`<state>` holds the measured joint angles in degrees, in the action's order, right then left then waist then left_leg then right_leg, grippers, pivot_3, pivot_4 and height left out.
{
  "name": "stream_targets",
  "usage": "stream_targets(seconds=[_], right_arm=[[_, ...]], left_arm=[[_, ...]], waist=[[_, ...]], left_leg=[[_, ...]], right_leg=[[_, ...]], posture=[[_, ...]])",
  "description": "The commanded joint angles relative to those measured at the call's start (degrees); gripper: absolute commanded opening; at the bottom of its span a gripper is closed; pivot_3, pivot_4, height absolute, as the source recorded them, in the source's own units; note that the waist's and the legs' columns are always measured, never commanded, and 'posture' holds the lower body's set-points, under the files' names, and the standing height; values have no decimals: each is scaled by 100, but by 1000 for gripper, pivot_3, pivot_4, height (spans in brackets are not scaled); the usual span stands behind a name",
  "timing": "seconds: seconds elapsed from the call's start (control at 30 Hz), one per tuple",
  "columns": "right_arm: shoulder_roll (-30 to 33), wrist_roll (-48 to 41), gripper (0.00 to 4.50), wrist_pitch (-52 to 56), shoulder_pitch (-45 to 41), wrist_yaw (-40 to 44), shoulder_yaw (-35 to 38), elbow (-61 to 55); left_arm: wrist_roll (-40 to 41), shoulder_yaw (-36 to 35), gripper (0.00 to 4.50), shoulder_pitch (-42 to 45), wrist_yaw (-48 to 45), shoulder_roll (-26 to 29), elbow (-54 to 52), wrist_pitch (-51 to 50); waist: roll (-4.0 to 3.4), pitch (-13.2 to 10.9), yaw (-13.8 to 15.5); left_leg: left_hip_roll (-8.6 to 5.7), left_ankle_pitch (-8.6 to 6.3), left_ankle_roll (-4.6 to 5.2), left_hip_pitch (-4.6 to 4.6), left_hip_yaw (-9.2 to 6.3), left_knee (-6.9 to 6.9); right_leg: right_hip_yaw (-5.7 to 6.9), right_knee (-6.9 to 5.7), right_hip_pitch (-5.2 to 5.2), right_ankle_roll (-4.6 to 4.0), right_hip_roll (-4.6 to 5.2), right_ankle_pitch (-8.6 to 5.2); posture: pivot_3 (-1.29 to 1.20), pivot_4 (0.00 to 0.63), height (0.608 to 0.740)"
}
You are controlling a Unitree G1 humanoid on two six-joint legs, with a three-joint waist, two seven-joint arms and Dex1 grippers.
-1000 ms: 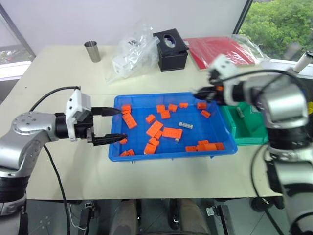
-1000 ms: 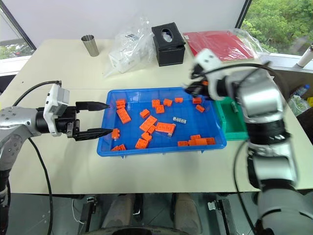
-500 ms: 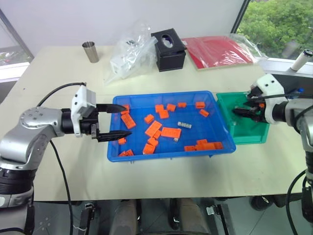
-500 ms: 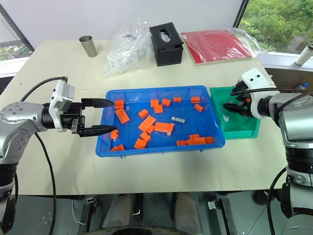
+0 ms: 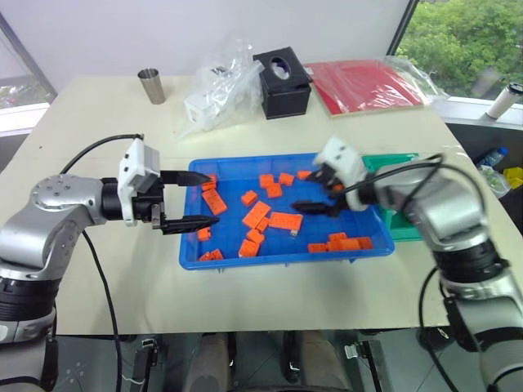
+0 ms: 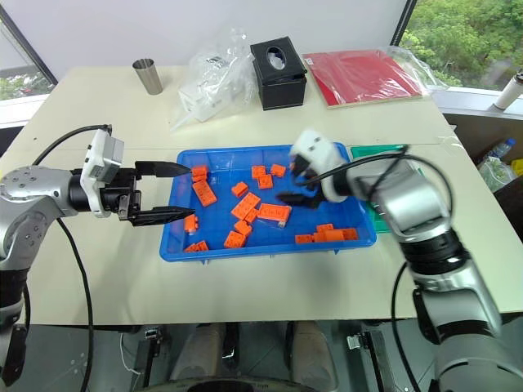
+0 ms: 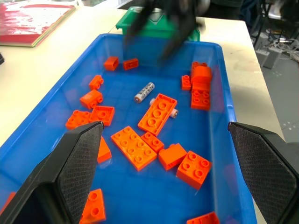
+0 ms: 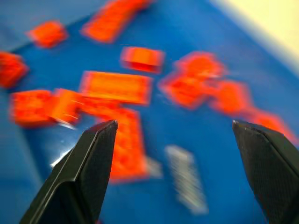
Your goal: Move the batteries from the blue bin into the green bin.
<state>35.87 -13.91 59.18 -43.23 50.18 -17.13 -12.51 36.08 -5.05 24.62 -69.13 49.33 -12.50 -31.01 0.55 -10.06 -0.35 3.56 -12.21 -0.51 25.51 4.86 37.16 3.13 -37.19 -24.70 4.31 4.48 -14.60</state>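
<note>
Moved since half a second ago: right tool [image 5: 317,196], from over the green bin [image 5: 409,222] back across to the blue bin [image 5: 278,255]; now above the tray's middle, jaws wide, nothing between them.

Left tool [image 5: 189,200]: at the blue bin's left rim, jaws wide, empty, unchanged in place.

Batteries: one battery [image 7: 144,92] lies flat on the tray floor just beside a long orange block [image 7: 157,113]; in the right wrist view it appears between the spread fingers as a pale ridged cylinder [image 8: 186,184]. A second small silvery piece [image 7: 174,112] touches that block's far edge; whether it is a battery cannot be told.

Other contents: orange blocks scattered through the tray. On the bench: black box [image 5: 285,82], metal cup [image 5: 153,85], plastic bag [image 5: 222,86], red folder [image 5: 366,83].

Risk, judged: with blocks lying this close, closing jaws may catch the block along with the battery, or nudge the round cell so it rolls aside.
</note>
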Motion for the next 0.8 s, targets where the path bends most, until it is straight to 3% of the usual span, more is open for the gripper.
stream_targets(seconds=[0.03,0.23,0.53,0.63,0.77,0.8], right_arm=[[-217,226,4258,-208,-241,-124,-434,125],[-419,323,4258,-318,-337,-83,-779,556],[-223,467,4258,-540,-57,126,-988,641],[-237,534,3384,-617,19,161,-1072,588],[-365,531,1261,-610,-72,124,-1009,680],[-384,538,1230,-610,-94,125,-1009,694]], left_arm=[[40,-13,4500,109,0,54,-240,-29],[55,-66,4500,117,8,100,-307,-96],[62,-144,4500,72,63,118,-321,-114],[51,-132,4500,111,76,96,-284,-97],[45,-117,4500,140,88,73,-280,-83],[44,-115,4500,150,84,73,-273,-78]], waist=[[2,0,1],[2,1,-25],[2,1,-28],[2,1,-31],[2,1,-33],[2,1,-33]], left_leg=[[-2,0,0,0,1,2],[-5,0,0,-2,0,2],[-4,0,0,-3,1,1],[-4,0,0,-3,1,1],[-3,0,0,-6,1,1],[-3,0,0,-6,1,0]], right_leg=[[0,0,1,0,2,0],[1,-1,3,1,4,1],[1,-2,3,2,3,1],[1,-2,3,2,3,1],[1,-3,3,2,2,1],[1,-3,3,2,1,1]], posture=[[0,150,736],[0,150,736],[0,150,736],[0,150,736],[0,150,736],[0,150,736]])
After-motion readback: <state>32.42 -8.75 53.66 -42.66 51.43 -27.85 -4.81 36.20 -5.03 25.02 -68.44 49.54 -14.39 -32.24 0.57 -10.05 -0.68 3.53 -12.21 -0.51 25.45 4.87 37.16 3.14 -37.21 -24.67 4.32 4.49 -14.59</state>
